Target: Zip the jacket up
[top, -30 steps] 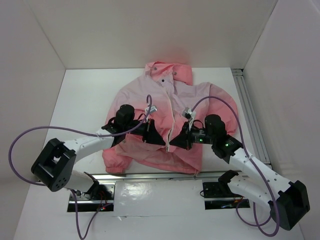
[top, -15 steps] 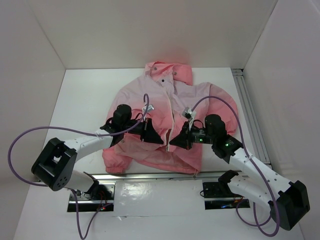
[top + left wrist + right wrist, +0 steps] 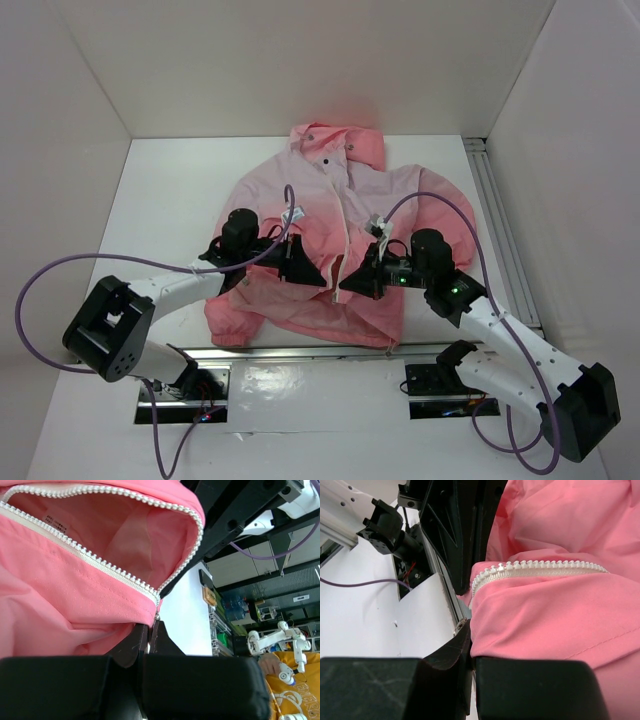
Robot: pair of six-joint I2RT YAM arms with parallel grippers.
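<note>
The pink jacket lies flat on the white table, hood at the far side, its white front zipper running down the middle. The lower part of the zipper is parted. My left gripper is shut on the left front's hem corner at the zipper's bottom end. My right gripper is shut on the right front's hem beside its zipper teeth. The two grippers stand close together, tips facing each other, holding the hem well above the table. The slider is not visible.
White walls enclose the table on three sides. An aluminium rail runs along the right side and another along the near edge. Purple cables loop off both arms. The left gripper's black body fills the right wrist view's upper left.
My left arm has hardly moved, still holding the hem corner. My right arm has hardly moved.
</note>
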